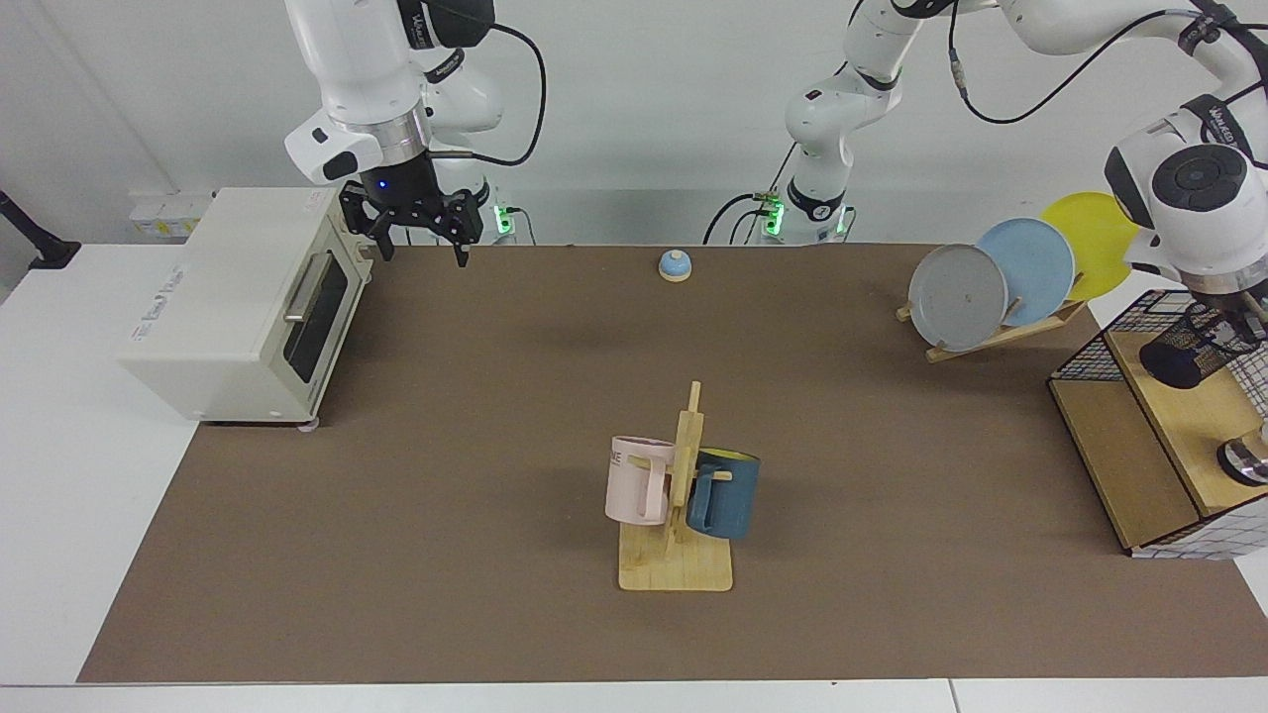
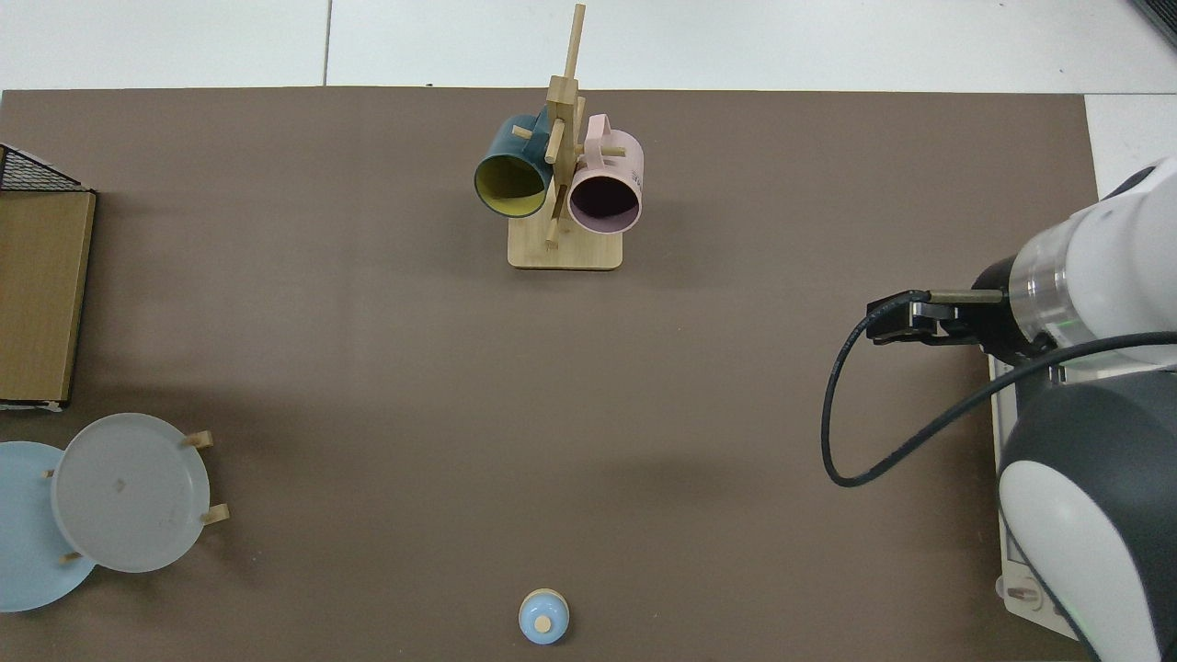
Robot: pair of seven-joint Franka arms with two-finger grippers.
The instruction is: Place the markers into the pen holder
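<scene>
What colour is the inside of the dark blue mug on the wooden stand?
Yellow. The blue mug shows its yellow inside best in the top view.

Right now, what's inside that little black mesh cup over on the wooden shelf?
The pen holder looks dark inside from the facing view, and no marker shows. The left gripper hangs right at its rim and covers part of the opening; the top view misses it.

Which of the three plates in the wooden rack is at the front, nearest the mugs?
The round grey plate. It overlaps the light blue plate behind it, and the yellow plate stands at the back, farthest from the mugs.
</scene>
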